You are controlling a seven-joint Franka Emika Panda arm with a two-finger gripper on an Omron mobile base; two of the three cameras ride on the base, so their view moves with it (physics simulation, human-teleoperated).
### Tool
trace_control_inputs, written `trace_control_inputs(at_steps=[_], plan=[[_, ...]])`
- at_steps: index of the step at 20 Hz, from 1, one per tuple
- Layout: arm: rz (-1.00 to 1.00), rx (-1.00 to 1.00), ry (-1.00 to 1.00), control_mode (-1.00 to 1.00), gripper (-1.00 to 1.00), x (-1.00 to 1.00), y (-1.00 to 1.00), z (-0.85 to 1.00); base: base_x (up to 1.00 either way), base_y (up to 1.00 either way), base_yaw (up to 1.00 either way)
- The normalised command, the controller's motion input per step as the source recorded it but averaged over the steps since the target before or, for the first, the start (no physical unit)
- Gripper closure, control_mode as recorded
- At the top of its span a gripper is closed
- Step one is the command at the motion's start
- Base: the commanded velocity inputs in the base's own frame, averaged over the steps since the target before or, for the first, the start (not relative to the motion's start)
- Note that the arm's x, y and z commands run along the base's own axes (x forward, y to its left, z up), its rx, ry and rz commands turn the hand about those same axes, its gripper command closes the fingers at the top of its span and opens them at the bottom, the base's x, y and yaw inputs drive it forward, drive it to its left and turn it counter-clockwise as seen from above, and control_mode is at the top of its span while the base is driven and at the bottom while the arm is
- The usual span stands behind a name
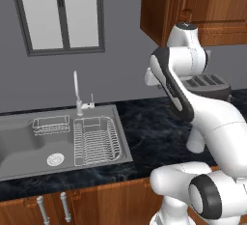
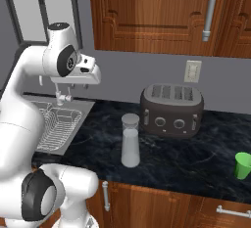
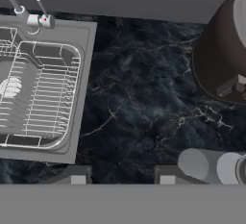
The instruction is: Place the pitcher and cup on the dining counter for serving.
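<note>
Robot arm [image 1: 212, 122]: glossy white, rounded link shells joined by dark grey to black joint bands, with a dark strip along the forearm link at 12 o'clock from the base. A round grey cap tops the uppermost joint. The gripper [image 3: 120, 179] ends in two small, blocky dark grey finger tips [image 3: 72, 175] with paler pads.

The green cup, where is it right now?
In the right base view, the cup stands at the far right of the black worktop, right of the toaster and apart from the pitcher.
</note>
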Motion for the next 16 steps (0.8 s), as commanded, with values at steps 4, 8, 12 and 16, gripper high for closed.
trace_control_inputs(at_steps=[4,8,12,16], plan=[[-0.03,0.00,0.00,-1.00,-1.00,-0.28,-0.31,-0.03,0.00,0.00,0.00],[-0.21,0.01,0.00,-1.00,-1.00,-0.93,-0.84,-0.13,0.00,0.00,0.00],[-0.29,0.02,0.00,-1.00,-1.00,-0.84,-1.00,-0.30,0.00,0.00,0.00],[-0.25,0.02,0.00,-1.00,-1.00,-0.32,-0.86,-0.45,0.00,0.00,0.00]])
